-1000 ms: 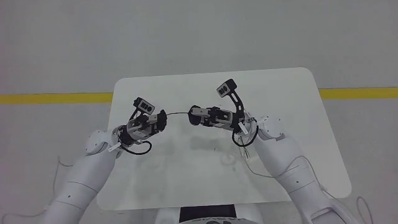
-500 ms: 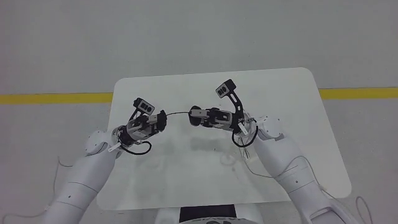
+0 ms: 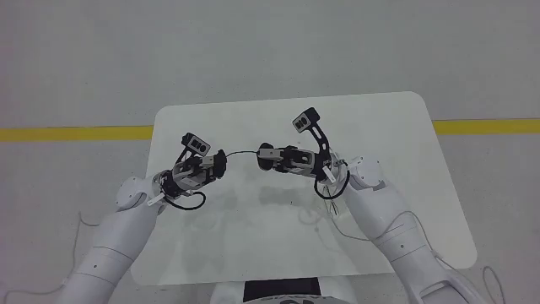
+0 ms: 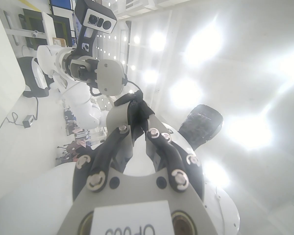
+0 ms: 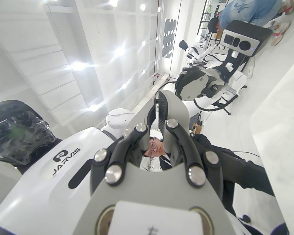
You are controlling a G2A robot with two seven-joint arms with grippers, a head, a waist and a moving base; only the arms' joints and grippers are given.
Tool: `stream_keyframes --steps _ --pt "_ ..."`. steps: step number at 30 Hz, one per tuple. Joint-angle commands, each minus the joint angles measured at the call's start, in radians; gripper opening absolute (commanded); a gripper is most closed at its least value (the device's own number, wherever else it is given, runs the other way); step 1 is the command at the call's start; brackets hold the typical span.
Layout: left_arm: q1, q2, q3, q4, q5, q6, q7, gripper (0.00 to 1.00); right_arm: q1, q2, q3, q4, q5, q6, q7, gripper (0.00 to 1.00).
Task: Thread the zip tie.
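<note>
White table (image 3: 405, 135), one black zip tie (image 3: 240, 153)

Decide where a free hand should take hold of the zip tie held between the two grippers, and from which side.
Grip the bare middle of the zip tie, coming down from above. Both ends are pinched in the left gripper and right gripper; only the thin span between them, nearly level over the table, is free. Fingers should probably close across it.
</note>
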Motion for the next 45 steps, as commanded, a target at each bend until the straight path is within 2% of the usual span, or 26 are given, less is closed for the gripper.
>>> stream_keyframes --steps 1,12,13,15,26,45 --pt "0.000 -0.001 -0.001 0.001 0.001 0.000 0.000 0.00 0.001 0.000 0.000 0.000 -0.002 0.000 -0.001 0.00" --pt "0.002 -0.003 -0.006 0.002 0.004 0.001 -0.005 0.00 -0.002 0.000 0.005 -0.002 -0.012 0.000 -0.008 0.00" --pt "0.002 -0.003 -0.007 0.002 0.005 0.002 -0.005 0.00 -0.002 0.000 0.005 -0.001 -0.012 0.000 -0.008 0.04" --pt "0.003 -0.004 -0.007 0.002 0.007 0.001 -0.005 0.00 -0.002 0.000 0.003 0.000 -0.011 0.000 -0.008 0.06" --pt "0.007 -0.007 -0.010 0.002 0.003 -0.002 0.001 0.00 -0.003 0.000 -0.003 0.007 -0.014 0.000 -0.011 0.04" --pt "0.006 -0.012 -0.016 0.005 0.008 0.003 -0.003 0.00 0.002 -0.002 -0.011 0.020 -0.003 0.000 -0.011 0.16"
